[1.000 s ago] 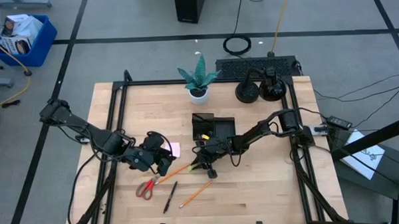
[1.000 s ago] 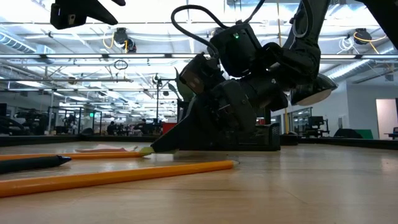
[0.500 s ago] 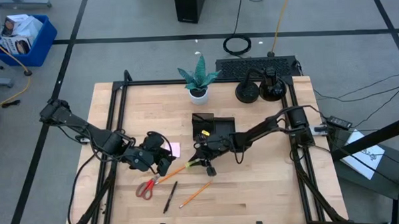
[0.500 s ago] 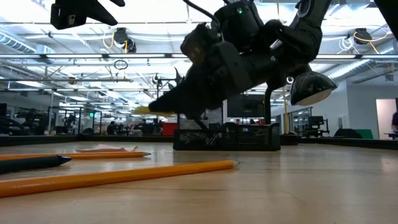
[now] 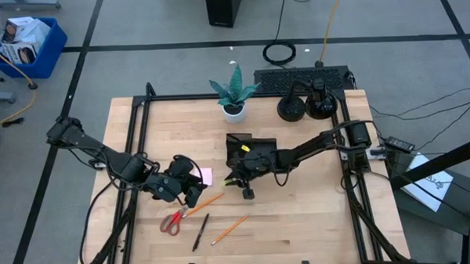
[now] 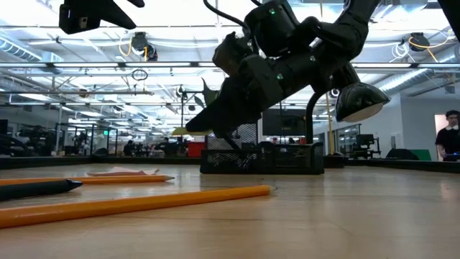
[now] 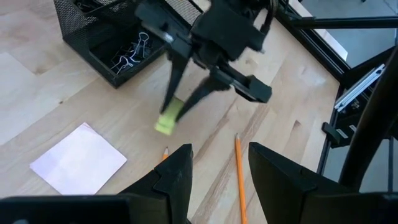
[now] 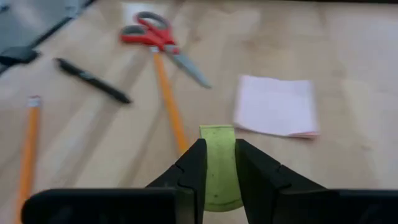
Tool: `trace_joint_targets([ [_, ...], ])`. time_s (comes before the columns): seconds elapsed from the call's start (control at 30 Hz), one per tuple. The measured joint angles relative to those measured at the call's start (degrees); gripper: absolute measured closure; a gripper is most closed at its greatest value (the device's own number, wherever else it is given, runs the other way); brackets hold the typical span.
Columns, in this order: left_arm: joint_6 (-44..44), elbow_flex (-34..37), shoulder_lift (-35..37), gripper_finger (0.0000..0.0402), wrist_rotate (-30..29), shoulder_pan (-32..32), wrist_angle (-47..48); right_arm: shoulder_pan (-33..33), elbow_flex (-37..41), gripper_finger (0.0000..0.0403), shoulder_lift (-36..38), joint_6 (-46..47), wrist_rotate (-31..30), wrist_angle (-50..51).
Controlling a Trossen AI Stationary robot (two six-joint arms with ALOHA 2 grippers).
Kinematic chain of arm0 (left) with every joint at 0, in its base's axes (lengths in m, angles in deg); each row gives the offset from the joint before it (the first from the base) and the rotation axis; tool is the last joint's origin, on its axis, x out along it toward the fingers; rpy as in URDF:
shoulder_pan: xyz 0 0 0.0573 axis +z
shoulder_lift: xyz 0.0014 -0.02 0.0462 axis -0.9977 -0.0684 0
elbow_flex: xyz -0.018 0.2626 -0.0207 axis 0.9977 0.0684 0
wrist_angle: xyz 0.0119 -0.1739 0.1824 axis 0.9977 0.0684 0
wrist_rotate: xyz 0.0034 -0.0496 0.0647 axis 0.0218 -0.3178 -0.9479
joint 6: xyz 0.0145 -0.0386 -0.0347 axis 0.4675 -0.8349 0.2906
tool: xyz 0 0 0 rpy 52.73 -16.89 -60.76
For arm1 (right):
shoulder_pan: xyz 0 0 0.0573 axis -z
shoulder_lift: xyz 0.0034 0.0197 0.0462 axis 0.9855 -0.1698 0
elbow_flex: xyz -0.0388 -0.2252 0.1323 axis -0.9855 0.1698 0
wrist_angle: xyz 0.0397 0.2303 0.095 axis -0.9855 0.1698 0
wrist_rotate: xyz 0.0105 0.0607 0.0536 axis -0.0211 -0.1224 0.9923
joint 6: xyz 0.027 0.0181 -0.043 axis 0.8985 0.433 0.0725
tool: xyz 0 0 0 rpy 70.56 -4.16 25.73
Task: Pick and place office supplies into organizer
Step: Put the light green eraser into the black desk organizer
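Now the right end effector [image 5: 238,179] is off the tabletop [image 5: 316,215] and has drawn back toward the organizer [image 5: 251,149], its fingers clamped on the yellow-green highlighter [image 8: 217,167]; a second ago it was low by the pencils, and the low view shows the highlighter [image 6: 188,131] lifted well clear of the wood. The pick is therefore done, and what remains, in my judgement, is carrying the marker over a compartment and releasing it there. The left wrist view shows binder clips [image 7: 129,55] already lying in the mesh tray. The left end effector [image 5: 192,193] waits near the pink sticky-note pad [image 5: 206,176], fingers apart and empty. Red-handled scissors [image 5: 174,220], a black pen [image 5: 200,232] and two orange pencils [image 5: 230,229] lie on the wood, so much of the task is left.
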Motion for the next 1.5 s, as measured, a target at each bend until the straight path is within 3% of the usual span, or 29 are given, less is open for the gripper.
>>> trace_joint_targets([
  [0.37, 0.4, 0.0, 0.0, 0.0240, -0.1, 0.0, -0.2, 2.4, 0.0, 0.0331, 3.1, 1.4, -10.2, 8.1],
  [0.73, 1.6, 0.0, 0.0, 0.0240, -0.6, 0.0, -0.5, 3.5, 0.0, 0.0331, 6.7, 2.0, -10.7, 9.0],
  [0.93, 2.7, 0.0, 0.0, 0.0240, -0.6, 0.0, -0.5, 4.2, 0.0, 0.0330, 9.5, 1.8, -17.7, 14.7],
  [1.17, 3.4, 0.0, 0.0, 0.0240, -1.4, 0.0, -0.5, 5.8, 0.0, 0.0330, 9.5, 5.7, -18.2, 20.5],
  [1.5, 3.4, 0.0, 0.0, 0.0240, -1.6, 0.0, -0.6, 6.7, 0.0, 0.0330, 9.4, 6.6, -19.4, 20.5],
])
